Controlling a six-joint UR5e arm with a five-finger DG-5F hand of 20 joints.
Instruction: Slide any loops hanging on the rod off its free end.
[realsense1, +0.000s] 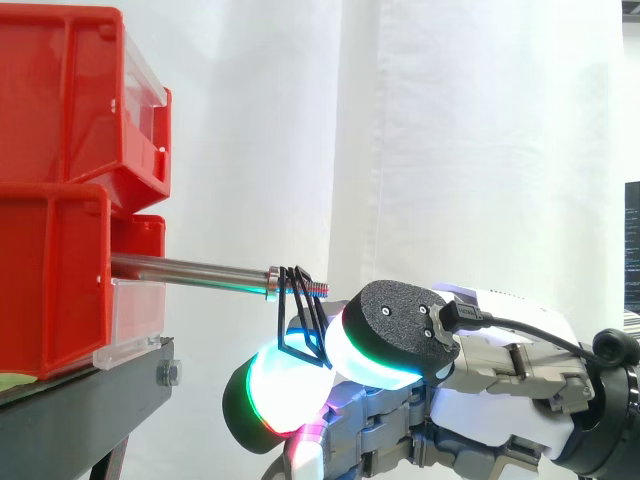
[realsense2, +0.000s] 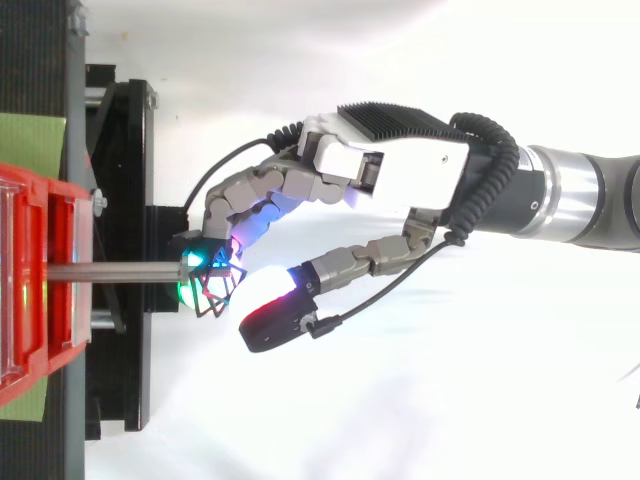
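A steel rod (realsense1: 190, 270) sticks out level from the red bins (realsense1: 50, 290) toward the right and ends in a threaded tip. Thin black wire loops (realsense1: 298, 315) hang on that tip, just past a small collar; from above the loops (realsense2: 218, 290) sit at the end of the rod (realsense2: 110, 271). My hand (realsense1: 500, 380) reaches in from the right, below the rod. Its curled fingers (realsense2: 240, 200) close on the loops from one side and the thumb (realsense2: 285, 315) stands at the other. The loops' lower part lies between two glowing pads (realsense1: 285, 390).
Two red bins are stacked, the upper bin (realsense1: 70, 90) overhanging the rod. They rest on a black stand (realsense1: 80, 410) with a bolt at its edge. A green sheet (realsense2: 30, 140) lies under the bins. A white curtain hangs behind.
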